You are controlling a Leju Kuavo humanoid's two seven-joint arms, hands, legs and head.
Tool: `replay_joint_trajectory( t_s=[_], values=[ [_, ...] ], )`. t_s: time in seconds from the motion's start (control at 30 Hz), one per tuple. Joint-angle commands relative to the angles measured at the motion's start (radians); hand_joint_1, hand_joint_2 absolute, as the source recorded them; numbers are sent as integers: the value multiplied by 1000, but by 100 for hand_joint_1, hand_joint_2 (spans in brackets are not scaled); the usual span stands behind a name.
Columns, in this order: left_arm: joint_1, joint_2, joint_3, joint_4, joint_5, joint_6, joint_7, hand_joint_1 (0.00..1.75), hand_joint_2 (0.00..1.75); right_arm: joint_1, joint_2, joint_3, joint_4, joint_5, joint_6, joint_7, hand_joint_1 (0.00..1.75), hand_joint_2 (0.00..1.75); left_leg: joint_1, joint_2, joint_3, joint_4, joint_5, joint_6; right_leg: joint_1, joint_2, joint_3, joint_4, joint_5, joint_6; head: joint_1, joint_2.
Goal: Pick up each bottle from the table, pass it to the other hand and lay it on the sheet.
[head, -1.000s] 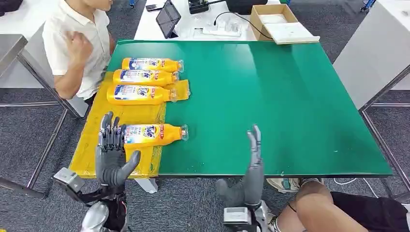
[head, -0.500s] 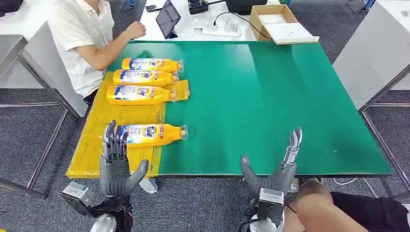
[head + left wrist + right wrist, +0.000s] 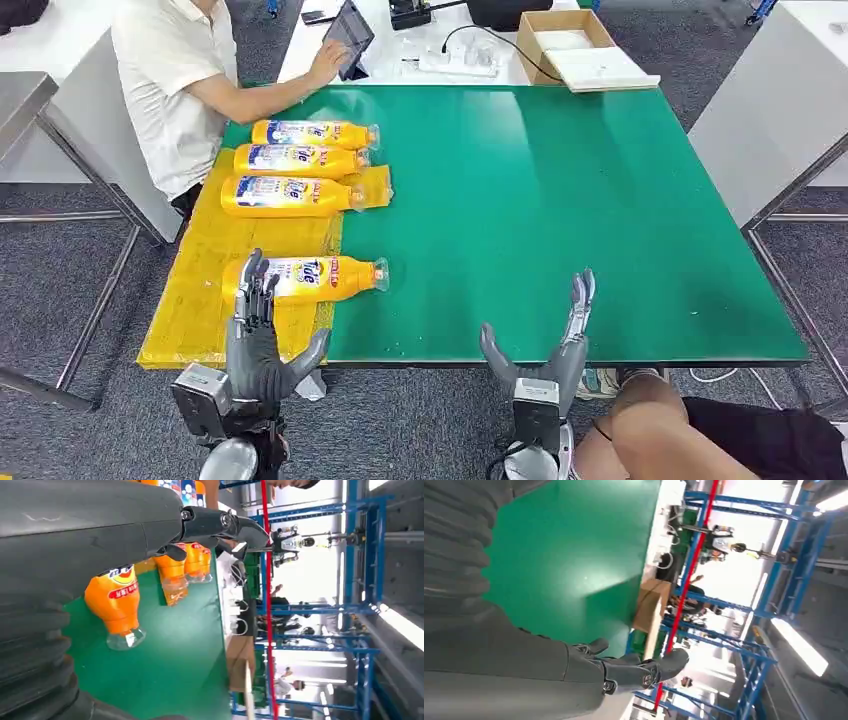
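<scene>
Several orange bottles lie on their sides on the yellow sheet point(image 3: 205, 290) at the left of the green table point(image 3: 560, 200). Three sit in a row at the far end point(image 3: 300, 165). The nearest bottle point(image 3: 310, 277) point(image 3: 116, 600) lies across the sheet's right edge, cap over the green. My left hand point(image 3: 258, 345) is at the table's near edge, just short of that bottle, fingers spread and empty. My right hand point(image 3: 550, 350) is at the near edge further right, fingers apart, holding nothing; its fingers point(image 3: 639, 672) show in the right wrist view.
A person in a white shirt point(image 3: 180, 80) sits at the far left corner, one hand on a tablet point(image 3: 345, 38). A cardboard box point(image 3: 575, 45) and cables lie behind the table. A person's knee point(image 3: 670, 430) is at the near right.
Both hands have lowered; the right has moved to the right, and the left has shifted slightly right. The person has reached out to the tablet. The bottles have not moved.
</scene>
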Motion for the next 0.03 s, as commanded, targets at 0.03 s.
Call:
replay_joint_trajectory(
  t_s=[0.03],
  values=[
    [-65,37,-42,185,-39,-24,22,0,175,-46,-2,-42,145,7,-46,-29,0,175,0,0,5,-2,-1,-1,0,-1,5,-2,-1,-1,0,0]
  ],
)
